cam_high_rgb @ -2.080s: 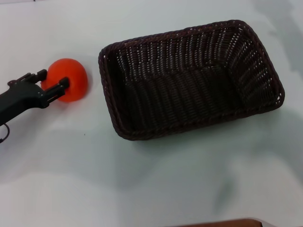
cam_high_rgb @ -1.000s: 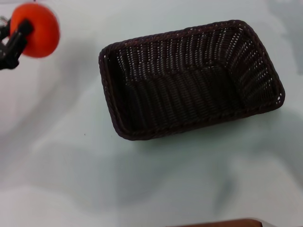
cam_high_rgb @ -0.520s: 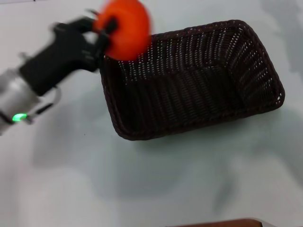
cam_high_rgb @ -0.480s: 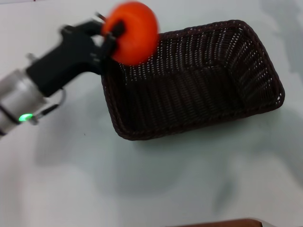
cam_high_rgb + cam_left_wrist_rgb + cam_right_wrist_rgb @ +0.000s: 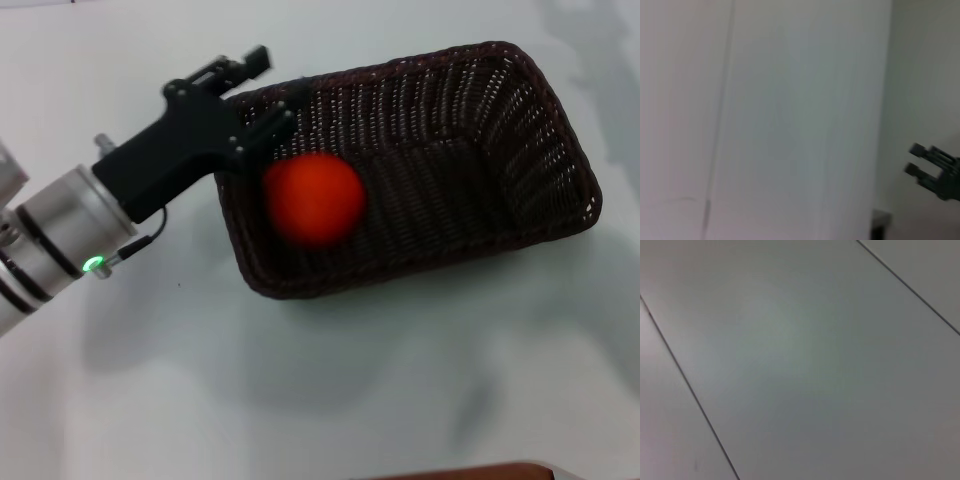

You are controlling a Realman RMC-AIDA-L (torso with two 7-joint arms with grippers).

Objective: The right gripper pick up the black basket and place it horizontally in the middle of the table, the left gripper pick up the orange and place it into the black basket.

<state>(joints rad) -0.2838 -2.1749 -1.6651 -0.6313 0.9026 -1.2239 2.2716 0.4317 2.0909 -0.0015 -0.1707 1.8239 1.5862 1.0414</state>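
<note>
Orange (image 5: 312,198): seen inside the black basket (image 5: 470,170), toward the end nearest the left claw, free of any grip; whether it is resting or dropping cannot be told.
Basket: set slightly askew near the middle of the worktop (image 5: 300,380).
Left claw (image 5: 268,92): partly open, nothing held, poised over the basket's near rim.
Risk: the orange may roll within the basket; the rim may be snagged if the claw is drawn back low.
Left arm: reached in diagonally from the left.
Right claw: seen at the right edge of the left wrist view.
</note>
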